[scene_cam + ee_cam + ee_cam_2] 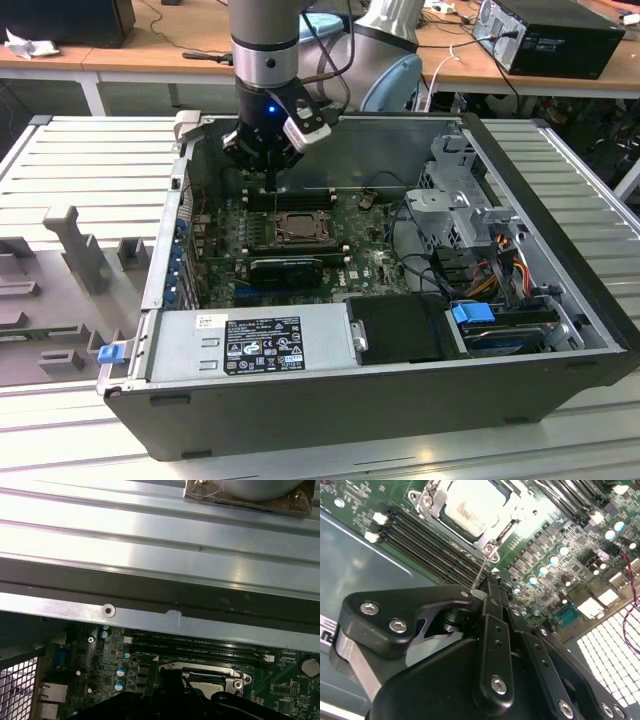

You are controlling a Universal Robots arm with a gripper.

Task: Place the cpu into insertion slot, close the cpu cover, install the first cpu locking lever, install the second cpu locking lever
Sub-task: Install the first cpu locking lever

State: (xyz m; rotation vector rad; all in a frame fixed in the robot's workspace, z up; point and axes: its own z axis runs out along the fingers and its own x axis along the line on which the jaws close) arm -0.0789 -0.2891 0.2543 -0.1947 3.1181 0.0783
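Note:
The cpu (pixel 472 505) lies in the insertion slot (pixel 300 228), its pale face showing through the window of the cpu cover (pixel 436 505), which lies flat over it. From the socket's corner a thin wire locking lever (pixel 482 572) rises to my fingertips. My gripper (pixel 482 591) hangs just behind the socket, toward the case's rear wall, in the exterior view (pixel 272 183). Its fingers are closed together where the lever's end meets them. In the first wrist view the socket (pixel 205 677) sits just beyond the gripper's dark body.
Black memory slots (pixel 430 540) run beside the socket, directly under the gripper. A black graphics card (pixel 287 268) lies in front of the socket, then the power supply (pixel 250 345). Drive cage (pixel 460 200) and cables (pixel 500 260) fill the exterior view's right. The case wall rim (pixel 150 615) is close behind.

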